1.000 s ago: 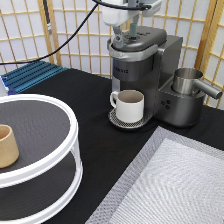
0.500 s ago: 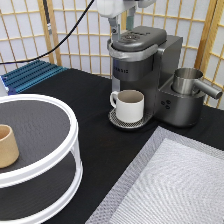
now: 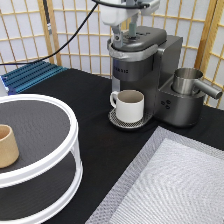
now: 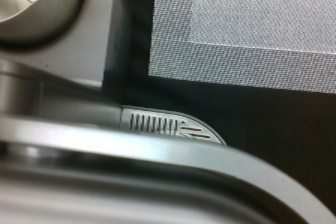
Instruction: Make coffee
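Atop coffee machine (image 3: pixel 145 75) lid, gripper (image 3: pixel 125 34) (fingers apart, empty), mug (image 3: pixel 129 106) underneath.

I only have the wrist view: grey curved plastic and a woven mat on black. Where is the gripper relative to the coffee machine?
Observer: The gripper is at the top of the coffee machine, right over its lid, which looks closed.
Operator: Is anything under the spout?
Observer: Yes, a white mug stands upright on the drip tray, handle toward the exterior view's left.
Operator: Do you see the coffee pod?
Observer: No, it shows in neither view. Only a tan cup sits on the white stand at the exterior view's left.
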Motion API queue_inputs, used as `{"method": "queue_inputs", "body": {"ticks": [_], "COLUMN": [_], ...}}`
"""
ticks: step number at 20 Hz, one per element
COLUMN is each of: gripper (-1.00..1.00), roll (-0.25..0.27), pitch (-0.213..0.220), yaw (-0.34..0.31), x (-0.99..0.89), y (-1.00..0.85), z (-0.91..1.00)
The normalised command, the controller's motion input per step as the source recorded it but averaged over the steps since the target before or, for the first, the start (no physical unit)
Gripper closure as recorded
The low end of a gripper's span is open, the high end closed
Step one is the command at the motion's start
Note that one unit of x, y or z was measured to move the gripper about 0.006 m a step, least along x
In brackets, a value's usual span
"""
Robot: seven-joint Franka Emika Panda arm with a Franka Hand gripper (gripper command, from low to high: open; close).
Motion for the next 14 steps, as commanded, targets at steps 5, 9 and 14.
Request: {"method": "queue_inputs", "body": {"ticks": [5,9,14], "gripper": [-1.0,-1.0,-1.0], "roll": [-0.013,0.047,0.09], "pitch": [-0.014,-0.066,-0.102], "yaw": [0.047,0.0,0.0], "x": [-0.59,-0.41,-0.15], "y": [-0.16,-0.56,-0.98], "z": [-0.36,0.94,0.57]}}
